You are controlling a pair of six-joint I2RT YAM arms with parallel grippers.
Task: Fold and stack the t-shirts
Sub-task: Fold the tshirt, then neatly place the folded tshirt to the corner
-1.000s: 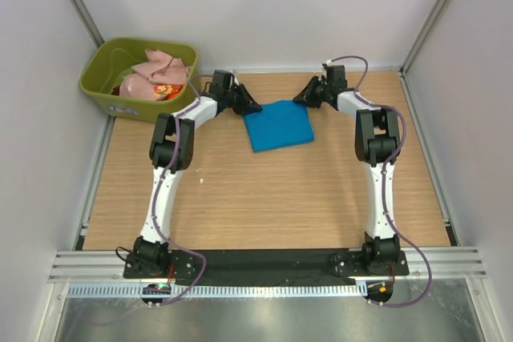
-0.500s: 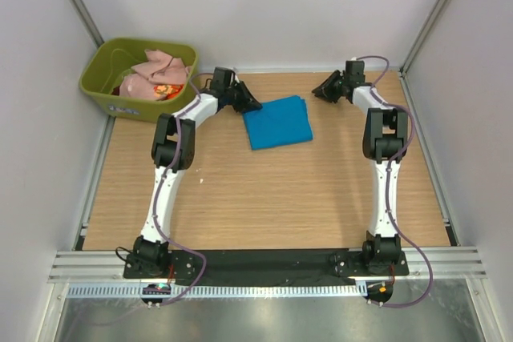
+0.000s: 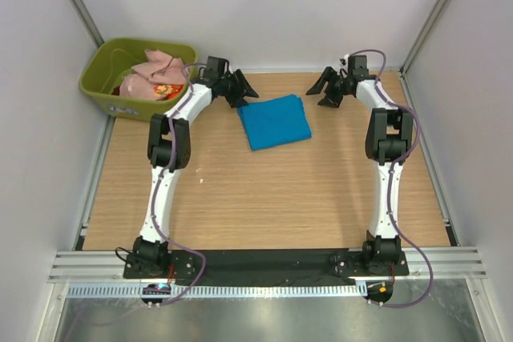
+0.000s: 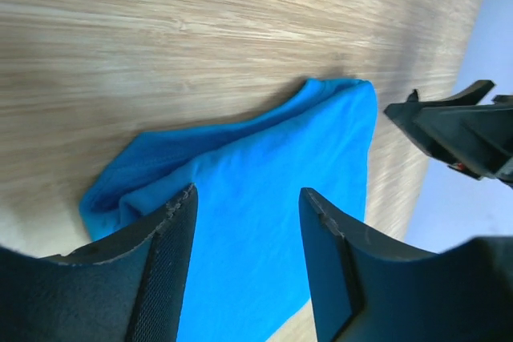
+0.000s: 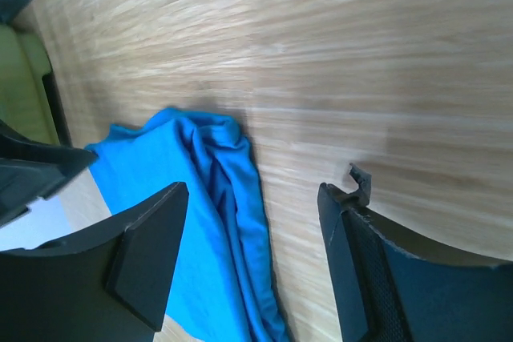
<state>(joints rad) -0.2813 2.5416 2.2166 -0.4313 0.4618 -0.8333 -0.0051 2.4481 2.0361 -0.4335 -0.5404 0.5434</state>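
Two finger pairs spread wide, empty, left fingers [image 4: 160, 278] by folded blue t-shirt [image 3: 276, 121], right fingers [image 5: 148, 254] apart from it

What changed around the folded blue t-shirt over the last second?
The right end effector drew back rightward from the folded bright blue cloth t-shirt first; the left end effector then backed off toward the far left. Both are open and empty. The blue shirt stayed put, as did the pale pink shirt and red-orange patterned shirt in the olive-green plastic tub.
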